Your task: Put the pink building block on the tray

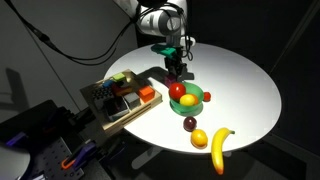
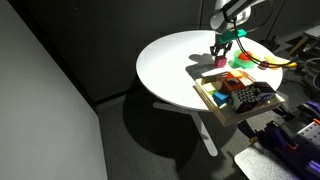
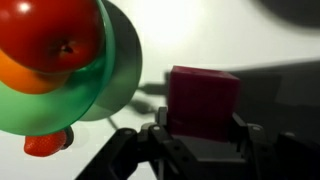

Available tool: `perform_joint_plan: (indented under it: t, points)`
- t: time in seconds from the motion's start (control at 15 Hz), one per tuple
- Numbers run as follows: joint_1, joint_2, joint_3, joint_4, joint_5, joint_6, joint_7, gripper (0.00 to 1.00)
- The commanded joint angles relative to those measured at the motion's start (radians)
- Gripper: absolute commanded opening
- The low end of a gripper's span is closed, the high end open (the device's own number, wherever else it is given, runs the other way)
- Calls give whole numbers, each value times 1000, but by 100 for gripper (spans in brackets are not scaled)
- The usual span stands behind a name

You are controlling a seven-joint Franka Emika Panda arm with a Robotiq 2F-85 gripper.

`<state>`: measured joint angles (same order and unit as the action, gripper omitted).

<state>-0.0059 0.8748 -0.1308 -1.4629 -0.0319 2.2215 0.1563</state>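
Note:
The pink building block [image 3: 203, 100] sits between my gripper's [image 3: 200, 140] two fingers in the wrist view, and both fingers touch its sides. In an exterior view it shows as a pink spot [image 2: 221, 62] right under the gripper [image 2: 223, 50], close to the table surface. The gripper [image 1: 175, 68] is just behind the green bowl. The light-wood tray [image 1: 131, 117] stands at the table's edge and holds several blocks; it also shows in the other exterior view [image 2: 209, 99]. I cannot tell whether the block is lifted off the table.
A green bowl [image 1: 192, 103] holding a red fruit [image 1: 178, 90] is next to the gripper; it fills the left of the wrist view [image 3: 115, 75]. A dark fruit [image 1: 190, 124], a yellow fruit [image 1: 199, 138] and a banana [image 1: 220, 148] lie on the round white table [image 1: 245, 80].

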Motion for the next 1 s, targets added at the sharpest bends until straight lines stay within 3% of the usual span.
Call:
perform_joint_plan:
  t: [0.0,0.53,0.93]
  points:
    - [11,-47,-6,-2,-25,-47,21,32]
    - [32,-161,1,-82,-44,-88,10,32]
    - [56,-226,7,-213,-75,-46,16,32]
